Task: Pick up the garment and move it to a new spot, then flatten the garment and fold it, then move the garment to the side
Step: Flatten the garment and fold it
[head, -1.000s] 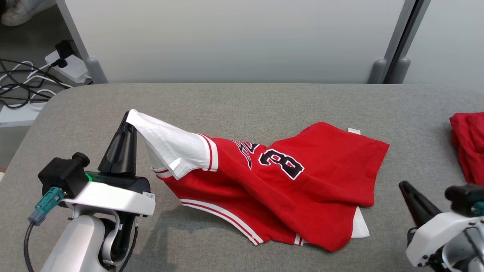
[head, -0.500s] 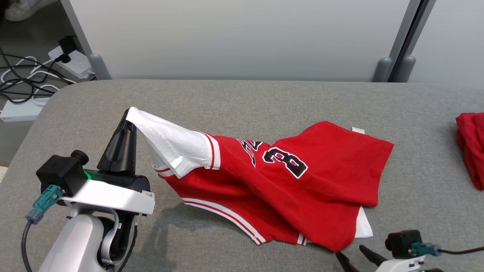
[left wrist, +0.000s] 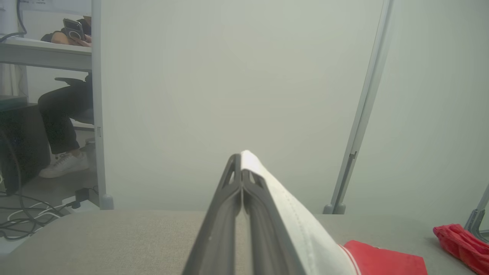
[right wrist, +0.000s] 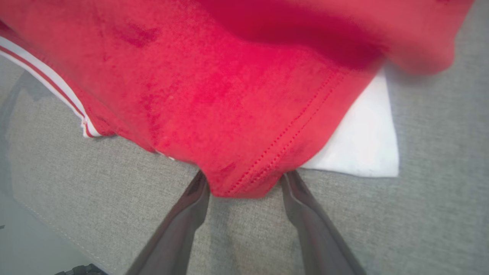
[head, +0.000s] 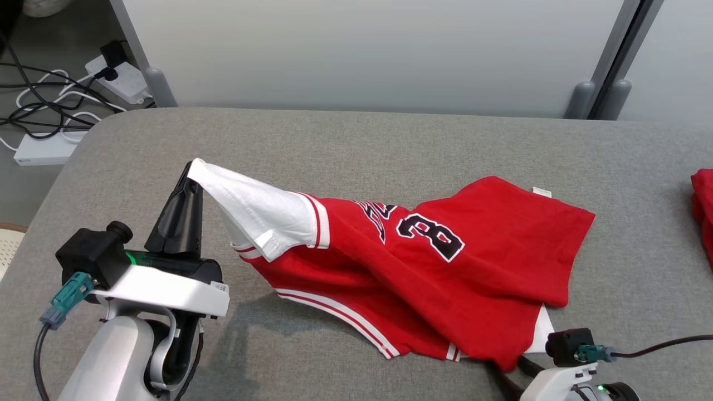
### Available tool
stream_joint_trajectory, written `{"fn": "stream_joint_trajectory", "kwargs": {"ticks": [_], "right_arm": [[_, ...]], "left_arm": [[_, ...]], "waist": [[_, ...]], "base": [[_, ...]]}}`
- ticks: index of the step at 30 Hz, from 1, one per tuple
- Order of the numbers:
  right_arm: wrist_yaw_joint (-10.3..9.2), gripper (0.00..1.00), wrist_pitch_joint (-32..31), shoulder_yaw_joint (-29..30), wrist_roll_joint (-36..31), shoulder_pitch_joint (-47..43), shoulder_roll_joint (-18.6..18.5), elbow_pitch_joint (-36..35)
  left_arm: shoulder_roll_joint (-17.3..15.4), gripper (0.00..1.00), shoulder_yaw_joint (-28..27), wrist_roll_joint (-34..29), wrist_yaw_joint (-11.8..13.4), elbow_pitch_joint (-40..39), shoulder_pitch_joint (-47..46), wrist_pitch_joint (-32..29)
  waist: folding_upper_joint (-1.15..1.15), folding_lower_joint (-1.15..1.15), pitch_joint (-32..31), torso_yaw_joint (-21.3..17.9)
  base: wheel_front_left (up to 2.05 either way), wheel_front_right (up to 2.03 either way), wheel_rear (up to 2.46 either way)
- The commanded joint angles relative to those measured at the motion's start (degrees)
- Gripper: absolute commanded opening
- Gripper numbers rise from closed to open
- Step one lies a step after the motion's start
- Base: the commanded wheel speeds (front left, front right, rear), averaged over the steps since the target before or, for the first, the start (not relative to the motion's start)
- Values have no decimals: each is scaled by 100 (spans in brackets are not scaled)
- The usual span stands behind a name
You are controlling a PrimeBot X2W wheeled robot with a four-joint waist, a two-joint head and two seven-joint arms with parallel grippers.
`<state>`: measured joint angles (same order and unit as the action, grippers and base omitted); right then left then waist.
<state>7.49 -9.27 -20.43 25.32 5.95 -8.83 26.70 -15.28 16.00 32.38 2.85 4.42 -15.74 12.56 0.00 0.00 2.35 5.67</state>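
1. Left gripper [head: 188, 177] — clamped on the white sleeve of the garment [head: 473, 262], lifted above the table [head: 356, 139].
2. Right gripper [right wrist: 244, 177] — jaws wide astride the near red hem corner; advance fully before closing.

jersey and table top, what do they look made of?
Jersey: soft knit fabric, likely cotton or polyester, matte; it drapes and creases, with stitched hems. Table top: grey woven or felt-like cloth cover, matte, fine heathered texture; what lies under it can't be told.
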Motion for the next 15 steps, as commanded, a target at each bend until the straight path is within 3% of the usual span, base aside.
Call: {"fn": "stream_joint_trajectory", "kwargs": {"ticks": [1,2,3,4,10,15], "right_arm": [[0,81,92,-126,50,212,2,-66],[0,38,184,-197,102,293,0,90],[0,22,237,-237,129,331,-3,155],[0,0,278,-289,153,366,-12,219],[0,0,519,-450,226,489,-178,315],[0,0,606,-67,101,340,-454,-166]], "left_arm": [[-150,0,-209,71,39,-126,-298,22],[-161,0,-210,77,41,-123,-304,21],[-164,0,-211,79,45,-123,-308,22],[-167,0,-213,80,49,-123,-309,24],[-188,0,-196,86,50,-110,-286,33],[-213,0,-208,75,52,-154,-256,64]], "waist": [[0,0,2,5],[0,0,8,12],[0,0,10,13],[0,0,10,12],[0,0,-16,-15],[0,0,-99,-70]], "base": [[0,0,0],[0,0,0],[0,0,0],[0,0,0],[0,0,0],[0,0,0]]}}
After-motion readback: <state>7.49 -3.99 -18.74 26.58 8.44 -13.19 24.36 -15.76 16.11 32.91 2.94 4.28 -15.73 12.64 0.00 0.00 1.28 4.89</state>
